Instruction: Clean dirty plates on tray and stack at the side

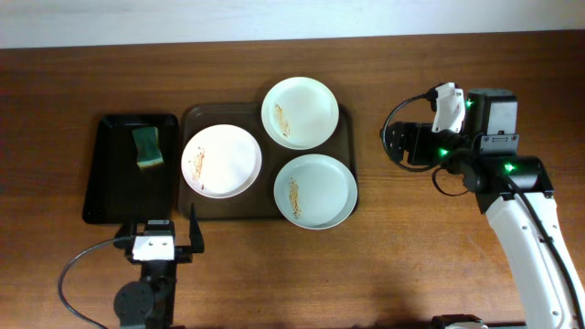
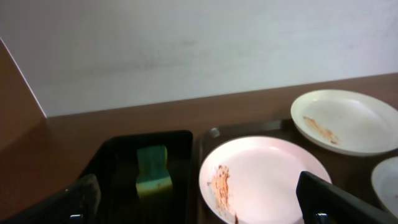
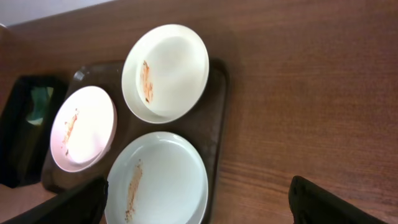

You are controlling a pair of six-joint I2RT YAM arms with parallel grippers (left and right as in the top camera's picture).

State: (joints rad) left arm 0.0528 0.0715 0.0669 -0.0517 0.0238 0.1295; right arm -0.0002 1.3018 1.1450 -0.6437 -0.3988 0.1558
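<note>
A brown wooden table stands by a plain white wall. In front of the left gripper sits the big brown see-through tray with a raised rim. Three round white plates lie in it. The pinkish-white plate is ahead and to the right of the left gripper. The cream plate is farther off. The faintly blue plate is the one nearest the right gripper. All three have thin orange-brown smears.

Both grippers are spread wide, with nothing in them. I think the first job is to get the green and yellow sponge. It lies ahead and a little left of the left gripper, in the small black tray. To do it well, come straight down over the sponge and pinch its narrow middle. Keep clear of the black tray's wall.
</note>
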